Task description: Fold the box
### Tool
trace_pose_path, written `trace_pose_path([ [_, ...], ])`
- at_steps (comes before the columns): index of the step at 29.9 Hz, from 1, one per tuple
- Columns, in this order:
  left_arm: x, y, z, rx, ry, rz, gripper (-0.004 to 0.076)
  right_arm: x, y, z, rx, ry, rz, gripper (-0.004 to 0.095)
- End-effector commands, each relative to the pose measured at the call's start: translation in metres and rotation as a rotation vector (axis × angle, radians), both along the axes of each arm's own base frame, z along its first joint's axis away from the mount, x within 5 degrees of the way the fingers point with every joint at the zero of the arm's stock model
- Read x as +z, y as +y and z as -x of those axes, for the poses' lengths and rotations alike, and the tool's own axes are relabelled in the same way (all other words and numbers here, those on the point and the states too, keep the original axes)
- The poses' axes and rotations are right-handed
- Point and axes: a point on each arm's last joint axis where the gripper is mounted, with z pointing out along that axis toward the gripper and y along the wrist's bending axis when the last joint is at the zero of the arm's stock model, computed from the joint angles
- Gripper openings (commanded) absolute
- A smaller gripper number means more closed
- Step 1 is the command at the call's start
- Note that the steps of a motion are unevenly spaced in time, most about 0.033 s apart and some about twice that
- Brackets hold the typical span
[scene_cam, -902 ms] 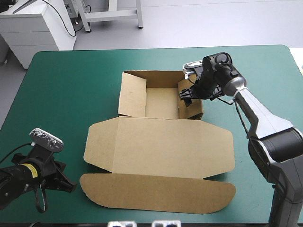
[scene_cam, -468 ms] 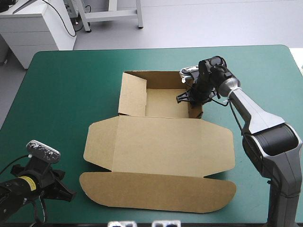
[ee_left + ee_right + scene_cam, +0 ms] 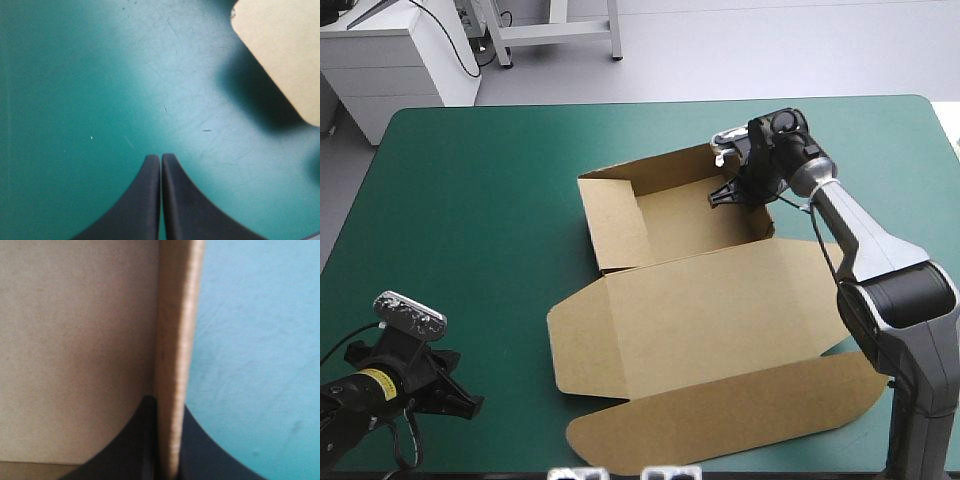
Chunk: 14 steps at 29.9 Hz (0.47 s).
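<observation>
the teal-green table (image 3: pixel 470 200) carries the brown box (image 3: pixel 700 320), walls raised, lid lying flat.

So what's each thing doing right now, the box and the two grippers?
box: open tray, walls up, lying askew on the table.
lid: open, flat on the teal-green cover.
right gripper: shut on the box's side wall.
left gripper: shut, empty, over bare cover, clear of the box.

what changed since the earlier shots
The box turned anticlockwise in the high view and slid right, its lid swinging toward the table's right edge, with the right gripper shut on its right wall. The left gripper stays shut near the near-left corner, holding nothing.
</observation>
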Motion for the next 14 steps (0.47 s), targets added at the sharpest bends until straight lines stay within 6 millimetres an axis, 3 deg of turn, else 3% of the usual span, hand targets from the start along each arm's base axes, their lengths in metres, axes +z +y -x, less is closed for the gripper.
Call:
trace_pose_path([
  [1, 0.010, -0.002, -0.004, 0.000, -0.077, 0.034, -0.0008, 0.066, -0.049, -0.001, -0.081, -0.213, 0.037, -0.0020],
  [6, 0.010, -0.002, -0.005, 0.000, -0.079, 0.035, -0.0008, 0.092, -0.122, -0.008, -0.247, -0.299, 0.064, -0.0020],
  [9, 0.010, -0.002, -0.005, 0.000, -0.079, 0.035, -0.0008, 0.095, -0.169, -0.006, -0.355, -0.314, 0.079, -0.0020],
  [14, 0.011, -0.002, -0.005, 0.000, -0.081, 0.034, -0.0008, 0.091, -0.232, 0.002, -0.497, -0.308, 0.099, -0.0020],
])
